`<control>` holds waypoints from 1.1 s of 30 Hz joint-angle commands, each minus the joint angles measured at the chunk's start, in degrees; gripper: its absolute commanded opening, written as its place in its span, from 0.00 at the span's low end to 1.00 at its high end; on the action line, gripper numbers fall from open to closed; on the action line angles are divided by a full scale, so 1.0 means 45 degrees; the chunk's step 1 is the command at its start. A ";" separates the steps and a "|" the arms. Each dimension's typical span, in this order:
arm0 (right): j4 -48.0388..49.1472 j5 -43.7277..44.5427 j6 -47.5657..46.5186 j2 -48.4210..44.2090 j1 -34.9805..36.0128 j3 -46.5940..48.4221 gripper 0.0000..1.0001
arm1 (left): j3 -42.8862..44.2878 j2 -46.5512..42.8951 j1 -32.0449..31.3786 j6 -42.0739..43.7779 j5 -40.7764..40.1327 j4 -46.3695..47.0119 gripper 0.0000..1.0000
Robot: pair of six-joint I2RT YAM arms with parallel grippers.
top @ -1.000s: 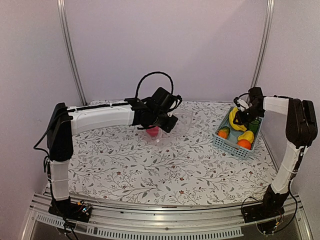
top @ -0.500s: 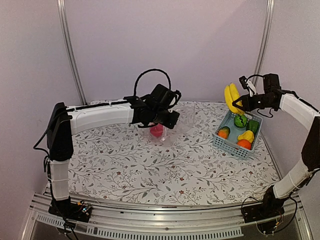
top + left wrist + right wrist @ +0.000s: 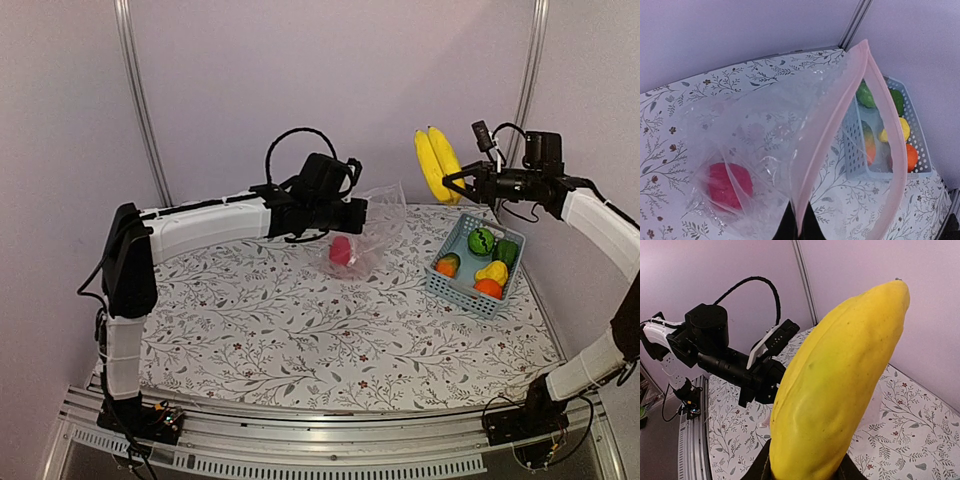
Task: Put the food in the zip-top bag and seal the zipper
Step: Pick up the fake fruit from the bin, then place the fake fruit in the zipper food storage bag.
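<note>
My left claw (image 3: 360,213) pinches the zip-top bag (image 3: 372,232) at its mouth edge, left of the basket (image 3: 458,290). It's raised so the pinkish zipper (image 3: 837,112) gapes basket-ward, I judge. A red piece (image 3: 341,250) sits inside. My right claw (image 3: 462,183) is clamped on the bananas (image 3: 437,165), above the basket's far-left corner and clear of its rim. The remaining food (image 3: 489,288) lies in the basket.

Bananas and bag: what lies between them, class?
Nothing. In the top view, the stretch between the bananas and the bag is bare air above the table.
</note>
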 commanded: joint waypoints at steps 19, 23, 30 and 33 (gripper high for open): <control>0.6674 -0.2099 0.4046 0.1398 0.2404 0.0108 0.05 | -0.0197 -0.0433 0.0099 -0.2144 0.2296 0.2784 0.00; 0.6971 -0.2207 0.4383 0.2046 0.2444 0.0143 0.07 | -0.0557 -0.0690 0.0082 -0.2254 0.2565 0.3118 0.00; 0.7009 -0.2033 0.3968 0.2744 0.2443 0.0110 0.14 | -0.0949 -0.0986 0.0099 -0.2461 0.3311 0.3413 0.00; 0.6904 -0.1875 0.3833 0.2822 0.2442 0.0115 0.34 | -0.1050 -0.1139 0.0107 -0.2428 0.3249 0.3404 0.00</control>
